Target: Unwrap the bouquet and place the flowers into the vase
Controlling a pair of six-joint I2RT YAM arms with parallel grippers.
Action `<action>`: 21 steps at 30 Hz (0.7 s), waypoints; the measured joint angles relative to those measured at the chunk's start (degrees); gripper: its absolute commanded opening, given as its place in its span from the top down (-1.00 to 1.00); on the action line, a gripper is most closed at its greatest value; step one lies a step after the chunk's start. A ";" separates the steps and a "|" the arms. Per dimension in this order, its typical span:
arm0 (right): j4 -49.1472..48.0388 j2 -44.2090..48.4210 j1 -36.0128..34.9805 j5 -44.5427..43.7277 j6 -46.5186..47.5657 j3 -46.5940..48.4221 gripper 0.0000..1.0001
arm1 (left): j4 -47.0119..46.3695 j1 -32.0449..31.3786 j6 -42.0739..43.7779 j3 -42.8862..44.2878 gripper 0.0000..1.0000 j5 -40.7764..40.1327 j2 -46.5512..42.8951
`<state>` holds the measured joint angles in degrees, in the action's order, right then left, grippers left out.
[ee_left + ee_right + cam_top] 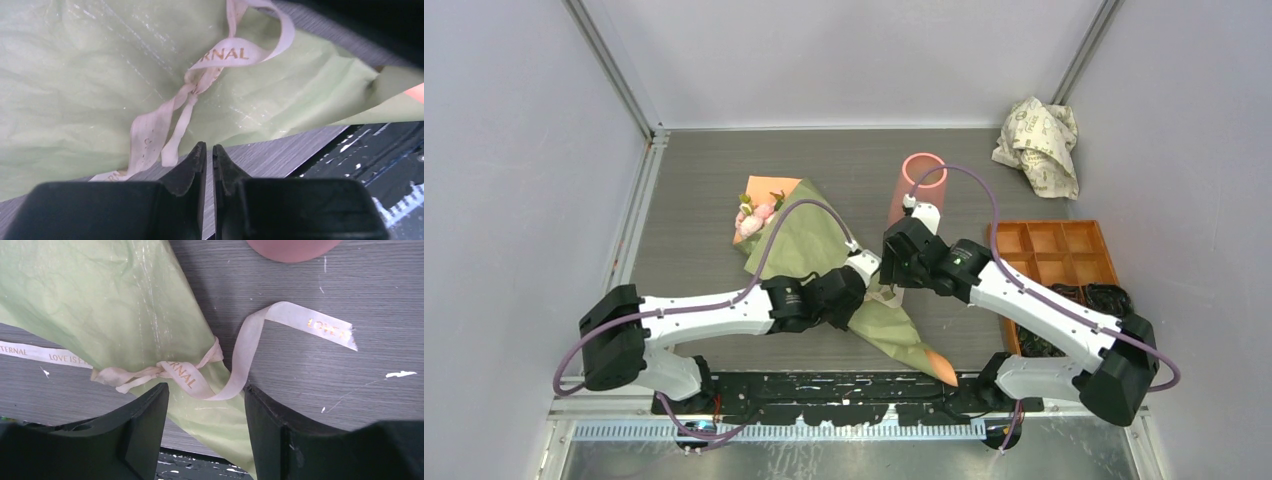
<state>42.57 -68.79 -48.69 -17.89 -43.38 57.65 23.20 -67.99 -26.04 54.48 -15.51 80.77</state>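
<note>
The bouquet (pixel 819 245) lies slantwise on the grey table, an olive-green paper cone with an orange lining. Its flowers (pixel 754 218) show pink at the wide far-left end. A beige ribbon (pixel 185 375) is knotted round the cone's middle, one loose tail lying on the table. My left gripper (pixel 209 150) is shut with nothing in it, just short of the ribbon (pixel 165 120) and the paper's edge. My right gripper (pixel 206 390) hangs open over the knot, one finger on each side of the ribbon loop. The pink vase (pixel 919 180) stands upright just beyond the right wrist.
Crumpled cream printed paper (pixel 1039 140) sits in the far right corner. An orange compartment tray (pixel 1054 250) lies at the right, with black items (pixel 1104 298) at its near end. Grey walls close in the table on three sides.
</note>
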 measured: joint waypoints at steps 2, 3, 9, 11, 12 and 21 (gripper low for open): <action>1.01 1.14 0.28 -0.33 -0.24 -0.17 -0.26 | -0.46 -0.04 0.04 0.00 0.77 -1.60 0.85; 1.05 1.64 0.31 -0.37 -0.31 -0.15 -0.26 | -0.46 -0.07 0.02 0.00 0.76 -2.47 1.60; 1.22 4.22 0.04 0.26 -0.59 -0.17 -0.26 | -0.87 -0.04 0.63 -0.07 0.76 -6.21 6.45; 1.16 4.90 0.04 0.68 -0.61 -0.42 -0.26 | -0.98 -0.09 0.81 -0.07 0.76 -7.10 7.72; 1.18 5.22 0.04 0.70 -0.63 -0.63 -0.26 | -1.07 -0.15 0.87 -0.07 0.76 -7.61 8.28; 0.92 6.62 -0.50 2.29 -1.22 -2.40 -0.28 | -1.92 -0.15 0.50 -0.07 1.00 -10.25 11.54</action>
<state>43.48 -62.17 -49.19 -15.59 -44.60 55.24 21.28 -68.14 -25.54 54.41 -25.76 92.31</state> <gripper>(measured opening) 0.629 0.033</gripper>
